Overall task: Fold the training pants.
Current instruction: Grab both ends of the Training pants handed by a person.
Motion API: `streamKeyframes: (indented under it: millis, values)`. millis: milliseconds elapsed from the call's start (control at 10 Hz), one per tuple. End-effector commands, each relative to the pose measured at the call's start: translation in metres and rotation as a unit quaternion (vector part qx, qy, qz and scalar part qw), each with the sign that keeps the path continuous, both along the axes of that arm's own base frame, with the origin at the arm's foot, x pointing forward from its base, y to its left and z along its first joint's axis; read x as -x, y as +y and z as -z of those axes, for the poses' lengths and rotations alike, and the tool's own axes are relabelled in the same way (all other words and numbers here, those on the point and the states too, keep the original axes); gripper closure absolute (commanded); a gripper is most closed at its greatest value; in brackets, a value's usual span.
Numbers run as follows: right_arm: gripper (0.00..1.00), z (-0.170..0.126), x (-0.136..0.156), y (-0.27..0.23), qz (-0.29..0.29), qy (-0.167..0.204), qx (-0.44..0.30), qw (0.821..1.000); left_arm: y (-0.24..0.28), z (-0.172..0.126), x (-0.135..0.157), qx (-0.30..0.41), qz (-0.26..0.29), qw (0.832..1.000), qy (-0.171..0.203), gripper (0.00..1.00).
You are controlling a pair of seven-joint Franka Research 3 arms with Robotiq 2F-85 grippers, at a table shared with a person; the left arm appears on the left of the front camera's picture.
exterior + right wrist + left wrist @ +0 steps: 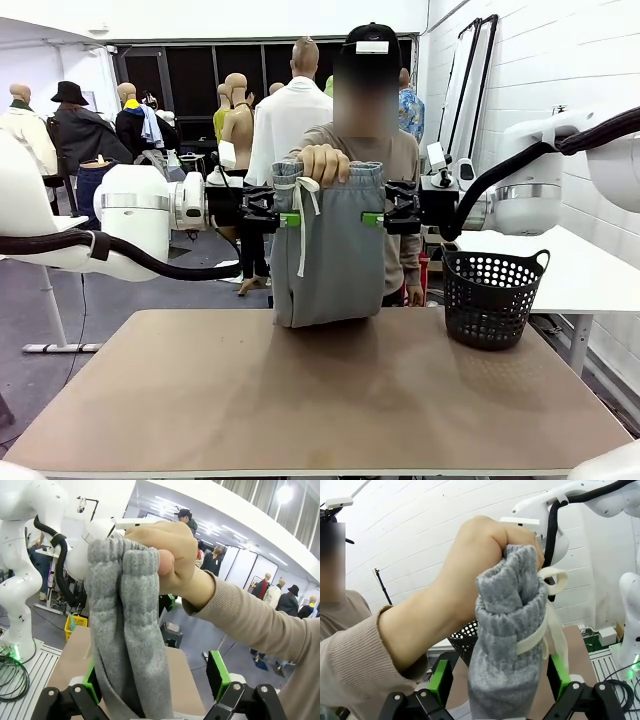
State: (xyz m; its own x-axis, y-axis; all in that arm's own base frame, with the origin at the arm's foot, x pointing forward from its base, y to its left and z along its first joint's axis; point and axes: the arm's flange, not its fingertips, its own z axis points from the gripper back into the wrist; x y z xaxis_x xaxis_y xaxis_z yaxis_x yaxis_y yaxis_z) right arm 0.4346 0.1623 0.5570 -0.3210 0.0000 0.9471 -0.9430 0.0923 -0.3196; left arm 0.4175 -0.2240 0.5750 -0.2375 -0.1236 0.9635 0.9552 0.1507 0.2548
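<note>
Over far edge of counter (300,400): training pants (330,250) hang doubled up, light grey, held at the gathered waistband by person's hand (323,163), fist closed round the top. White drawstring (300,215) dangles down the front, pic-left side. Lower fold reaches counter level; contact w/ surface can't be told. L gripper (288,218) is level w/ pants' upper part, at their pic-left edge. R gripper (376,218) is opposite, at pic-right edge. Wrist views: both grippers released, green-padded fingers (440,677) spread wide w/ the cloth bundle standing between them. In R wrist view, cloth sits close to one side of the gap, clear of the other. Black perforated basket (495,298) on counter, R side, apart from pants.
</note>
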Motion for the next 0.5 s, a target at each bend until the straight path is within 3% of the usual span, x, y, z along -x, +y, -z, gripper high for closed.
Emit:
streamKeyframes:
  millis: [0,100,400]
  values:
    - [0.0,-0.0032,-0.0068,0.0072,0.004,0.015,-0.013,1.0,-0.0115,0.0003,-0.0073,0.01,0.002,1.0,-0.001,0.0]
    - [0.0,-0.0027,-0.0071,0.0076,-0.001,0.024,-0.007,1.0,-0.0136,0.0005,-0.0071,0.01,0.006,1.0,0.001,0.0]
    - [0.59,-0.0016,-0.0113,0.008,-0.009,0.056,-0.002,0.998,-0.0152,-0.0001,-0.0049,0.013,0.007,1.0,-0.005,0.6]
